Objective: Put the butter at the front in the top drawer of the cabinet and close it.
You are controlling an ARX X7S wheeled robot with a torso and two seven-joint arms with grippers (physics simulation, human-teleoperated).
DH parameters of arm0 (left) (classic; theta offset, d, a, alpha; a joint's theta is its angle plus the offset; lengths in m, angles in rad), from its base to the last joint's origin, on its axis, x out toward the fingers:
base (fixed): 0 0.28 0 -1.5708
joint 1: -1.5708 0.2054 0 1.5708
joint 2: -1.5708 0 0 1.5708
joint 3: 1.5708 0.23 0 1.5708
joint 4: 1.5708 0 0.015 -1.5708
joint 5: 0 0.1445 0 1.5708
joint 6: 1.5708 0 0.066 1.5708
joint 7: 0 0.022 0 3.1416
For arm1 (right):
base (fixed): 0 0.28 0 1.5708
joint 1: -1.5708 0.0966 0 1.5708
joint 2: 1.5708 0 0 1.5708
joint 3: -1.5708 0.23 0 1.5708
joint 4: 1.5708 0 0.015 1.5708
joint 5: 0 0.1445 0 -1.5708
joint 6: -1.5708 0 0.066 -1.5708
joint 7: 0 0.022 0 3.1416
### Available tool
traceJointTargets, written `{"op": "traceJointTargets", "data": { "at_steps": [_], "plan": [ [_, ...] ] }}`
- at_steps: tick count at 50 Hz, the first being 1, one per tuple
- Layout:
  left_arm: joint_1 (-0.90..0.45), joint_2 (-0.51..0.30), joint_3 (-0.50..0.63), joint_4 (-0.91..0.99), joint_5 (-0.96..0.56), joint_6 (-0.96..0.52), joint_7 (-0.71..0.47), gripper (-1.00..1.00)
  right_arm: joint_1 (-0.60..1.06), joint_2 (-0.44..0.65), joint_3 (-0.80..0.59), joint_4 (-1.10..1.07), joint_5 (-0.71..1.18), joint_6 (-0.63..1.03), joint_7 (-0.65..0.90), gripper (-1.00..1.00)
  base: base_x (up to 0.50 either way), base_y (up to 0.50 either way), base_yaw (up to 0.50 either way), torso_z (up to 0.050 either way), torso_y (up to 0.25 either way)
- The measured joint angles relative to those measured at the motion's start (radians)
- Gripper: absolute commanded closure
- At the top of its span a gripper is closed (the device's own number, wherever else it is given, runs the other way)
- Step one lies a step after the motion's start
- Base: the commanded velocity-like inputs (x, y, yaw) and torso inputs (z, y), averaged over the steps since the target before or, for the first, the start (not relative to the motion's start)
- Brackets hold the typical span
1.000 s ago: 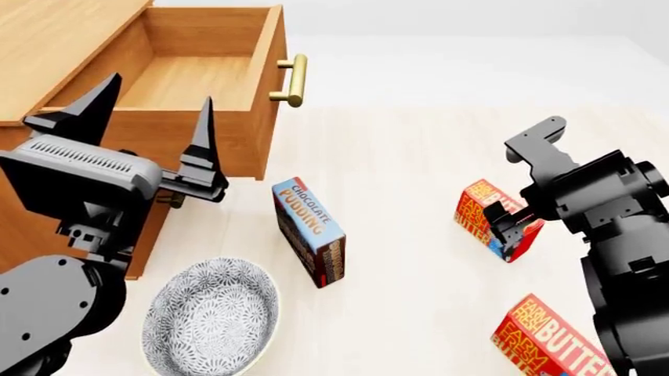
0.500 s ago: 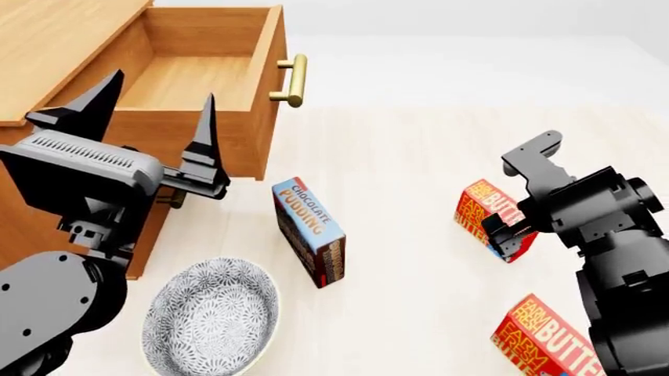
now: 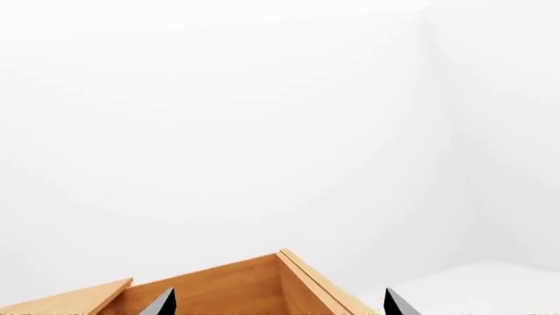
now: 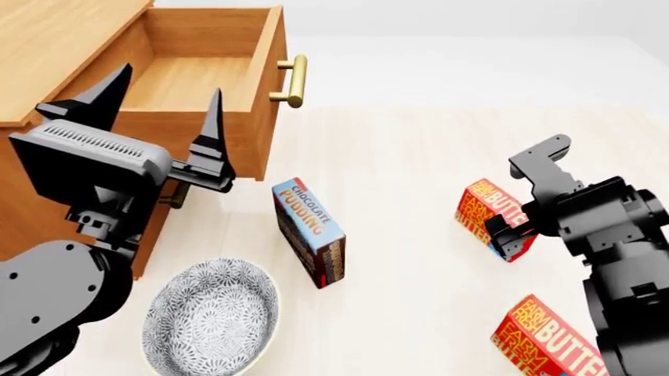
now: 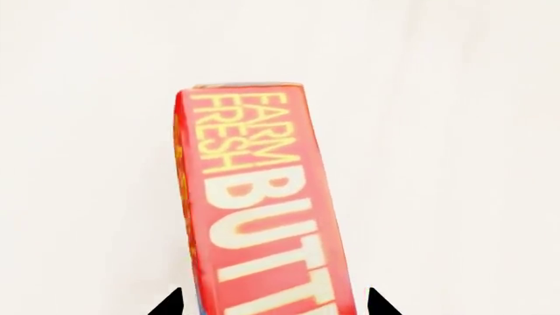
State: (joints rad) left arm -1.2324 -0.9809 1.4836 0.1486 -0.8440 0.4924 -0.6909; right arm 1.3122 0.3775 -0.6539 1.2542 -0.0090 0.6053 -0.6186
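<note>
At far left, the left gripper [image 4: 157, 117] hangs with jaws spread wide before the pulled-out wooden top drawer [image 4: 188, 78] of the light-brown cabinet [image 4: 52, 31]. Right of the blue-and-brown pudding box [image 4: 310, 232], the right gripper [image 4: 510, 229] straddles the red-orange butter box [image 4: 483, 211] on the pale tabletop [image 4: 397, 172]; jaws unclenched, contact unclear.

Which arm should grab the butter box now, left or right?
Right. The right hand already straddles the butter, its fingers open on either side. The left hand is open over by the top drawer, far away.
</note>
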Motion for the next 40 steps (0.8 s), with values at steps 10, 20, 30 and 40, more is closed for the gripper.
{"op": "traceJointTargets", "data": {
  "at_steps": [10, 20, 30, 40],
  "plan": [
    [0.005, 0.005, -0.002, -0.003, -0.002, -0.002, 0.003, -1.0, -0.004, 0.005, -0.033, -0.011, 0.023, -0.003, 0.03, 1.0, 0.0, 0.0, 0.0, -0.002, -0.005],
    [0.011, 0.01, -0.005, -0.008, -0.003, 0.0, 0.007, -1.0, -0.002, 0.008, -0.052, -0.008, 0.057, -0.006, 0.043, 1.0, 0.0, 0.0, 0.0, -0.004, -0.008],
    [0.014, 0.01, -0.008, -0.005, 0.0, -0.001, 0.008, -1.0, 0.005, 0.007, -0.04, 0.026, 0.061, -0.039, 0.038, 1.0, 0.0, 0.0, 0.0, -0.002, -0.004],
    [0.016, 0.003, -0.011, 0.009, 0.005, -0.002, 0.005, -1.0, 0.032, 0.017, 0.016, -0.02, 0.023, -0.028, 0.038, 1.0, 0.0, 0.0, 0.0, 0.0, 0.0]
  ]
}}
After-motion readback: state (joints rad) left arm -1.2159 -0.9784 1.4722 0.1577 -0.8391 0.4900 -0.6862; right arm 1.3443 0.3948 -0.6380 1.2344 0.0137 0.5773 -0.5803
